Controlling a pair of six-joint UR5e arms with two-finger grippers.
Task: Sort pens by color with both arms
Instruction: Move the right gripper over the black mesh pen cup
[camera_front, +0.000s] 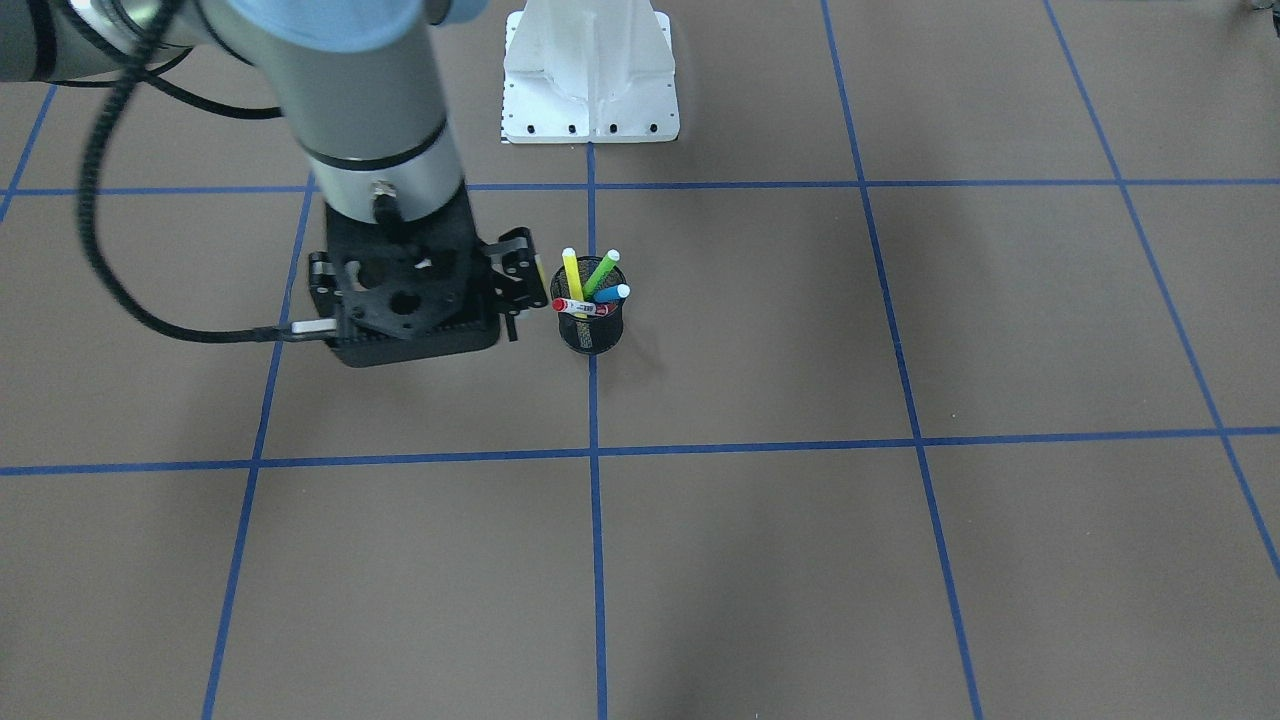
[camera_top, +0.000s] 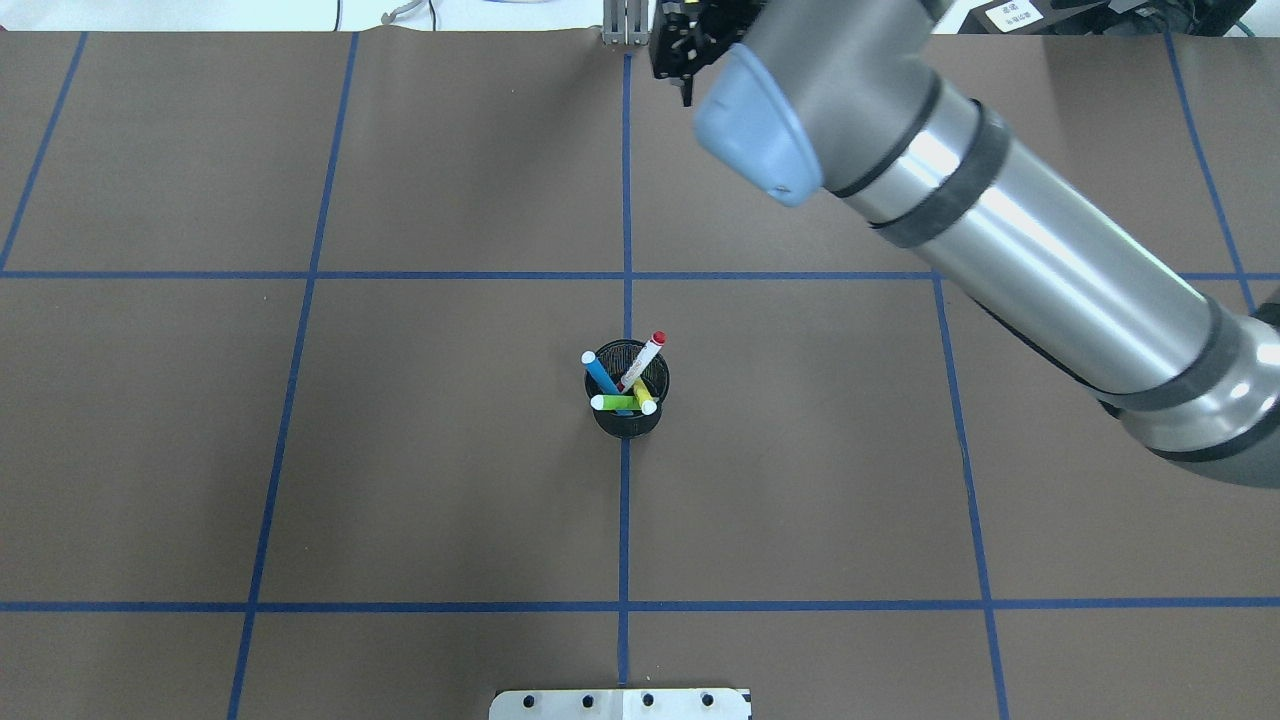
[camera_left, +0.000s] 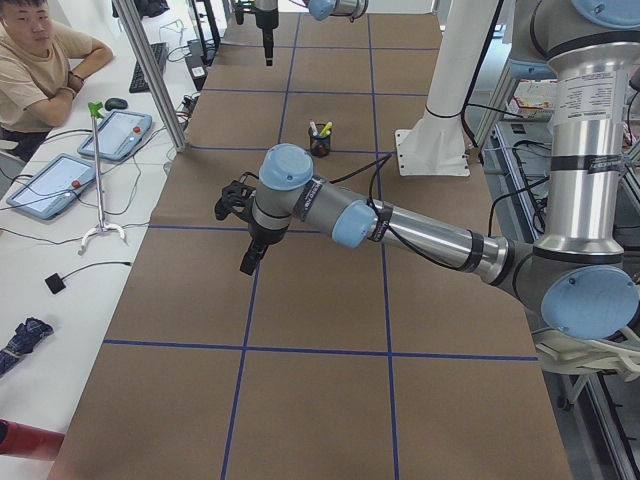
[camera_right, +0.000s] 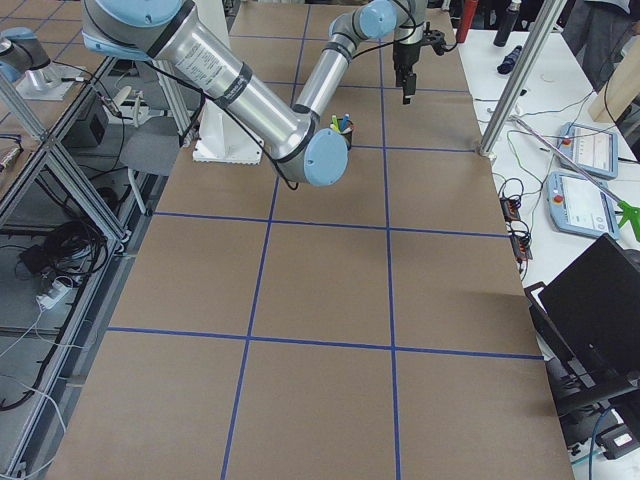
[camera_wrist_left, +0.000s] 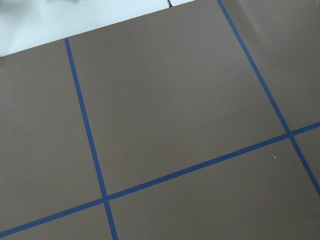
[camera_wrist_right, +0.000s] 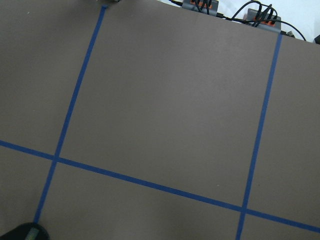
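A blue highlighter (camera_top: 602, 375), a green highlighter (camera_top: 615, 402), a yellow highlighter (camera_top: 643, 393) and a white-barrelled marker with a red cap (camera_top: 645, 358) lean together in a black mesh cup (camera_top: 628, 424) at the middle of the brown, blue-taped table (camera_top: 400, 450). The right gripper (camera_front: 415, 320) hangs above the table's far side, its fingers spread wide. The left gripper (camera_left: 245, 240) hovers well apart from the cup; I cannot tell how far its fingers are spread.

Brown table (camera_top: 400, 450), gridded with blue tape (camera_top: 625, 520). Bears a black mesh cup (camera_top: 626, 426) on a tape line, well robot-side of the jaws of the right gripper (camera_top: 688, 92); farther that way, a white pedestal base (camera_front: 590, 110).
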